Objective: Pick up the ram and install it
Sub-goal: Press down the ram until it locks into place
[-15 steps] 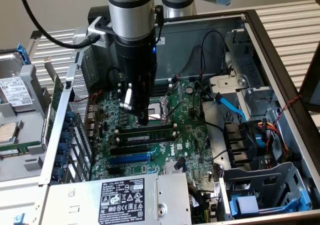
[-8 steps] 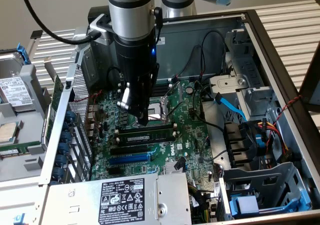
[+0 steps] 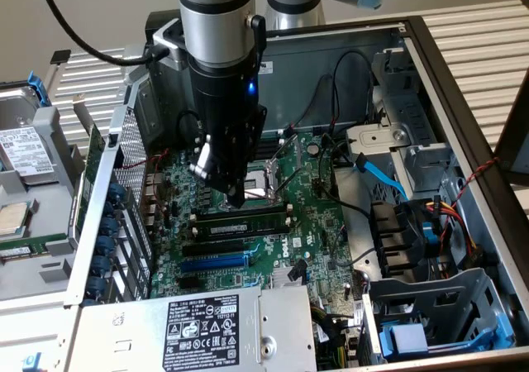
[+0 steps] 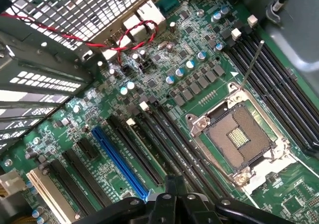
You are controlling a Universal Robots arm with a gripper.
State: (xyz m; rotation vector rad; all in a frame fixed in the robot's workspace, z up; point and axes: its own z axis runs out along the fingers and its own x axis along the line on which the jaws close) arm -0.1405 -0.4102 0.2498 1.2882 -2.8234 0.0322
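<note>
Now your ram [image 3: 240,221] lies seated lengthwise in a black memory slot on the green motherboard [image 3: 318,223], just beside the open CPU socket [image 3: 264,178]. Your claw [image 3: 234,197] hangs right above the stick's middle; I cannot tell whether it is spread or pinching. A blue expansion slot [image 3: 215,263] runs nearby.

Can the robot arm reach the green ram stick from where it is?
Probably yes. The gripper hangs just above the ram on the motherboard, and nothing seems to lie between them.
</note>
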